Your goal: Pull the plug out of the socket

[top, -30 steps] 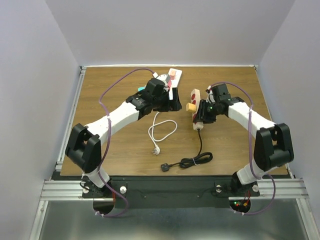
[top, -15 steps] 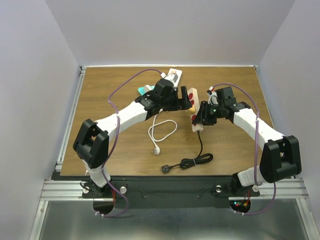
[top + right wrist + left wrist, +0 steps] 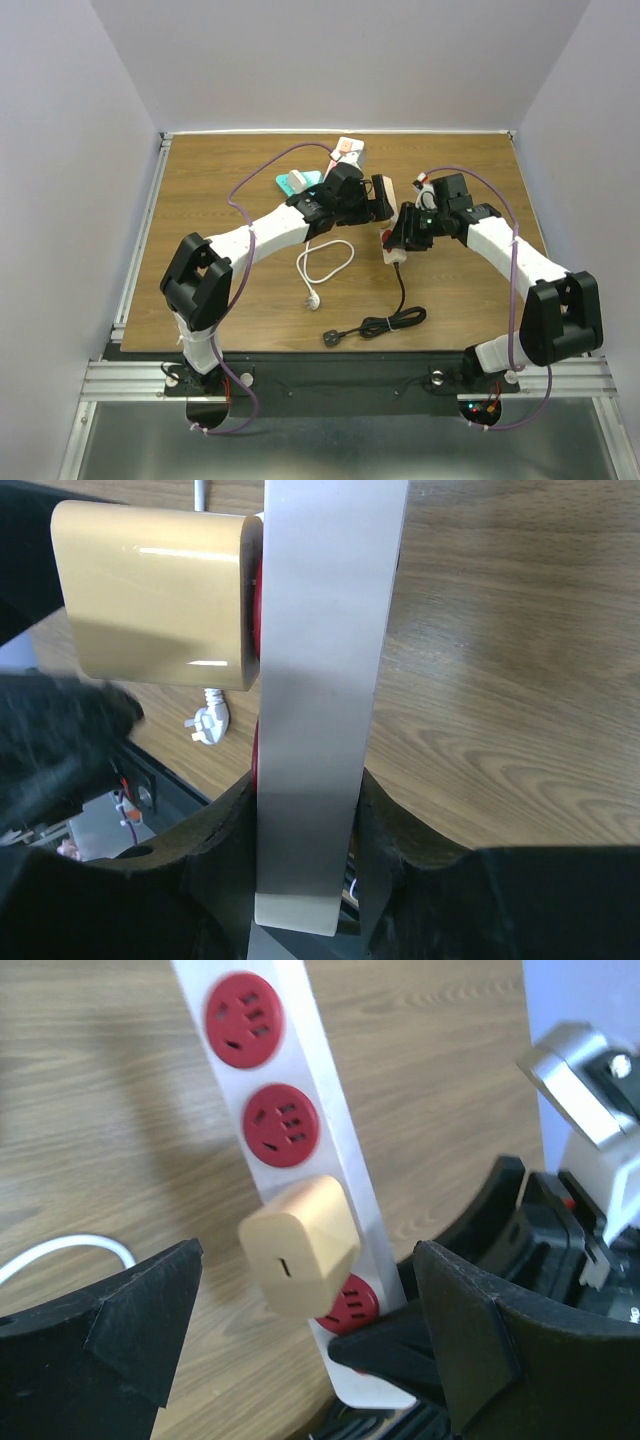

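The left wrist view showed the plug [image 3: 297,1247] seated in the strip [image 3: 318,1070], the left gripper [image 3: 305,1270] spread wide either side, touching neither. From above that gap was hidden. The right wrist view showed the right gripper [image 3: 305,855] clenched on the strip, plug at 10 o'clock.

Glossy white links [image 3: 270,228], black joints [image 3: 200,285], looping purple cables [image 3: 234,195].

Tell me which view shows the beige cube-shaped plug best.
Left wrist: the beige cube-shaped plug sits whole and centred, seated in the white power strip. Right wrist shows only its side. In the top view the left gripper mostly hides it.
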You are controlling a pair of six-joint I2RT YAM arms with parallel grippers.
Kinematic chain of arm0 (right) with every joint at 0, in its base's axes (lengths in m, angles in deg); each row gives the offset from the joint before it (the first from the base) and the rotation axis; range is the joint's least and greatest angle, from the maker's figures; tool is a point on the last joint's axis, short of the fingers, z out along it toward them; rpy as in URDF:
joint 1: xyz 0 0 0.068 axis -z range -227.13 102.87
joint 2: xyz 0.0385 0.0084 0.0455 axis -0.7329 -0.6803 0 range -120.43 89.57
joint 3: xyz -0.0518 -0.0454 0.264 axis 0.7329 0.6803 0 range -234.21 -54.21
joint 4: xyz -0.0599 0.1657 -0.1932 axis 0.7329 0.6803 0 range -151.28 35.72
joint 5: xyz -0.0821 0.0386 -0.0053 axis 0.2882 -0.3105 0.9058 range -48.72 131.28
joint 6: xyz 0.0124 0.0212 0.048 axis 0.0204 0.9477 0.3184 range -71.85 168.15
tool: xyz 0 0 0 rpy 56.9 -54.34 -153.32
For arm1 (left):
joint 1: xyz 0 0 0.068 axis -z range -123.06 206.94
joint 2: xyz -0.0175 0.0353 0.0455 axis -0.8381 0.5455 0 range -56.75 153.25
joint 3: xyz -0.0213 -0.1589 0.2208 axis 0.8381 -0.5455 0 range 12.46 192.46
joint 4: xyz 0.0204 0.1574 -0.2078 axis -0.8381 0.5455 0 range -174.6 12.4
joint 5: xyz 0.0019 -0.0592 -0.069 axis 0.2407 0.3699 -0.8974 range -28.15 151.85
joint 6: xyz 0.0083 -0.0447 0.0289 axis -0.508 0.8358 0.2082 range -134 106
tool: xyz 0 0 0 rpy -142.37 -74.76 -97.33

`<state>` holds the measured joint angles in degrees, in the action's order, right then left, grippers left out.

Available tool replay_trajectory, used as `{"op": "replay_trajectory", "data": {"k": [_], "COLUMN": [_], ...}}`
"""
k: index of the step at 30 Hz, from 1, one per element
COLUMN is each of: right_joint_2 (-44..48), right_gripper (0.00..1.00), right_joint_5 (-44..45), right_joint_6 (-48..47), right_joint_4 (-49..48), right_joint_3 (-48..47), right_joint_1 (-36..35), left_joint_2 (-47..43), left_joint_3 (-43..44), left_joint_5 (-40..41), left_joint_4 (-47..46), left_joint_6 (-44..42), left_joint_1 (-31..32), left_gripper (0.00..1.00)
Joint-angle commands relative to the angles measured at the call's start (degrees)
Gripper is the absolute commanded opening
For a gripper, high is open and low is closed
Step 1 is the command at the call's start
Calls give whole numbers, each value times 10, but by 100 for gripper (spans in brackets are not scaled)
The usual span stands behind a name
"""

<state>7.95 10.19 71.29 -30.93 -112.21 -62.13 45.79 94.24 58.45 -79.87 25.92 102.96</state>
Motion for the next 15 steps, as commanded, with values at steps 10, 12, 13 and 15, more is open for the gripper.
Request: {"op": "replay_trajectory", "data": {"k": [10, 12, 13, 15], "right_joint_2": [44, 45, 47, 47], "right_gripper": [0, 0, 1, 0], "right_joint_5": [-39, -39, -40, -47], "right_joint_6": [-5, -2, 0, 2], "right_joint_4": [-49, -54, -56, -59], "right_joint_3": [-12, -11, -11, -10], "right_joint_1": [-2, -1, -1, -2], "left_joint_2": [-15, -13, -13, -14], "left_joint_3": [32, 33, 32, 27], "left_joint_5": [14, 10, 8, 3], "left_joint_4": [-16, -18, -20, -30], "left_joint_6": [46, 50, 53, 57], "left_joint_1": [1, 3, 3, 3], "left_gripper": [87, 85, 82, 75]}}
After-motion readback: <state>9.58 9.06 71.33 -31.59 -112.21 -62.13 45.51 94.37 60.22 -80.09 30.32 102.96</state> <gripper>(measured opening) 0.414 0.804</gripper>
